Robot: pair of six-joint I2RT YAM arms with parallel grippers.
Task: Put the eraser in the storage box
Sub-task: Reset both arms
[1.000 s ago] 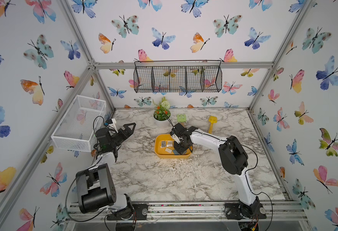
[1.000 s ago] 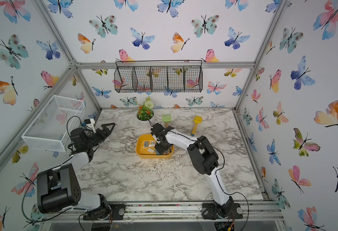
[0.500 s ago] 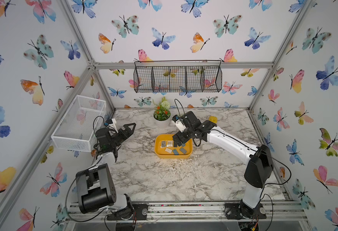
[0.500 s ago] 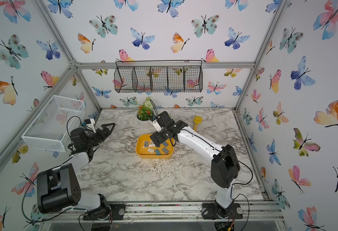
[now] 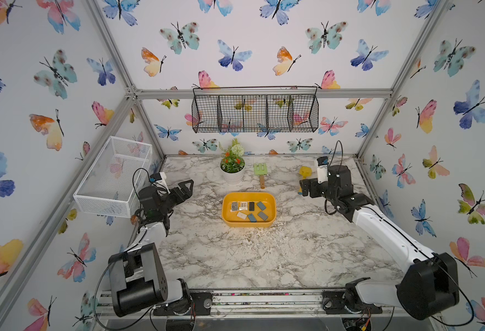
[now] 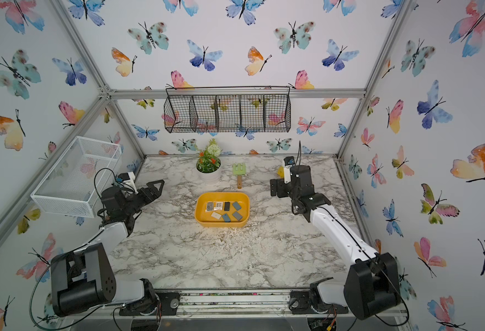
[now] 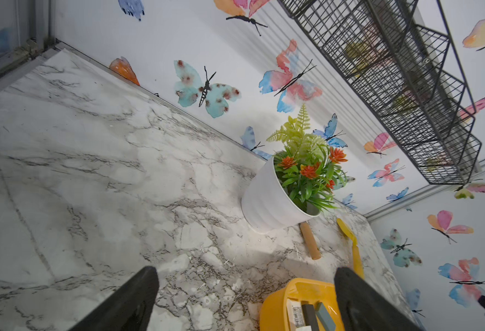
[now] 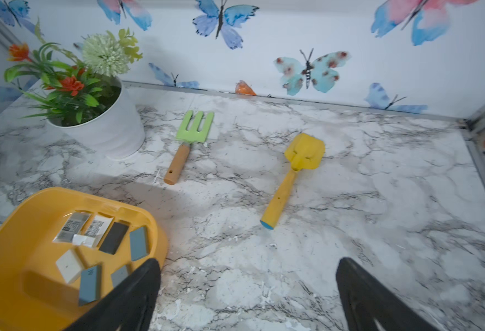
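Note:
The yellow storage box (image 5: 226,202) (image 6: 199,204) stands mid-table with several small flat erasers (image 5: 249,210) (image 6: 224,211) lying inside: white, wrapped, dark and grey-blue ones. My right gripper (image 5: 304,187) (image 6: 274,187) hovers open and empty to the right of the box, near the back. In the right wrist view its jaws (image 8: 247,263) stand wide over bare marble, with the box (image 8: 63,195) and erasers (image 8: 115,238) beside one finger. Left of the box, my left gripper (image 5: 186,189) (image 6: 156,187) is open and empty; its wrist view (image 7: 245,275) shows the box's corner (image 7: 281,292).
A white pot with a plant (image 5: 232,169) stands behind the box. A green hand rake (image 5: 260,172) and a yellow toy shovel (image 5: 304,172) lie at the back. A white mesh basket (image 5: 115,174) hangs on the left wall, a black wire basket (image 5: 254,110) on the back wall.
My right gripper rose out of the storage box, opened wide and swung away to the right rear. The left arm has moved only slightly.

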